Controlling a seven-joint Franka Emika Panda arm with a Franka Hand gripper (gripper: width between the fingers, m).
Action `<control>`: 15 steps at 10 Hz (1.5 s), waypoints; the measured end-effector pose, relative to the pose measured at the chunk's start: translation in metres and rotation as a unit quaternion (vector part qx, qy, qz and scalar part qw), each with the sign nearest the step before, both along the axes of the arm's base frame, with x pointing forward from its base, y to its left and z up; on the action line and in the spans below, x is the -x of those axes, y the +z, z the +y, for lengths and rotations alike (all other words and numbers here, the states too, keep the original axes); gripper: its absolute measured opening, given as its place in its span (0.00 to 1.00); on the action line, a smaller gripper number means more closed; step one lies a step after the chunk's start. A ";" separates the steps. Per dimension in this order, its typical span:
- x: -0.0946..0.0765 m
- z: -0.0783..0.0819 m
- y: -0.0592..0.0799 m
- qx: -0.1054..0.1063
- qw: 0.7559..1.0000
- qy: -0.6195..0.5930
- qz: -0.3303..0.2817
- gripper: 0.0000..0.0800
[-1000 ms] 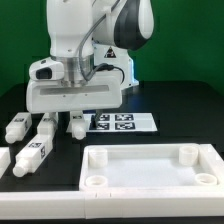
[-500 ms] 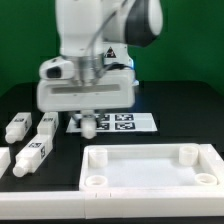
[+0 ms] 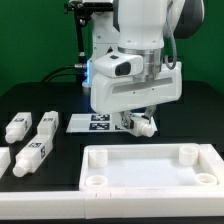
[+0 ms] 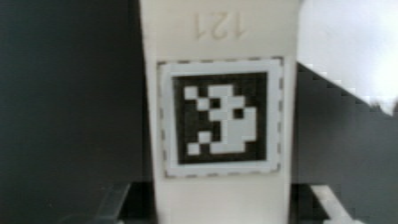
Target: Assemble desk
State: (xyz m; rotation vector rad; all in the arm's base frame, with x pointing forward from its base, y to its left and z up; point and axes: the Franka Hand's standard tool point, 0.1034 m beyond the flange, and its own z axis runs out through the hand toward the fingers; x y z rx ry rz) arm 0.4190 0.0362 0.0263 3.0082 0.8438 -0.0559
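My jaws pinch one white desk leg by its sides, holding it beside the marker board and just behind the far rim of the desk top. The wrist view shows the leg's square tag facing the camera. Loose legs lie on the black bench at the exterior view's left, well apart from the held one.
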 end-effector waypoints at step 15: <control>0.009 0.046 0.004 0.023 0.797 0.603 0.028 0.36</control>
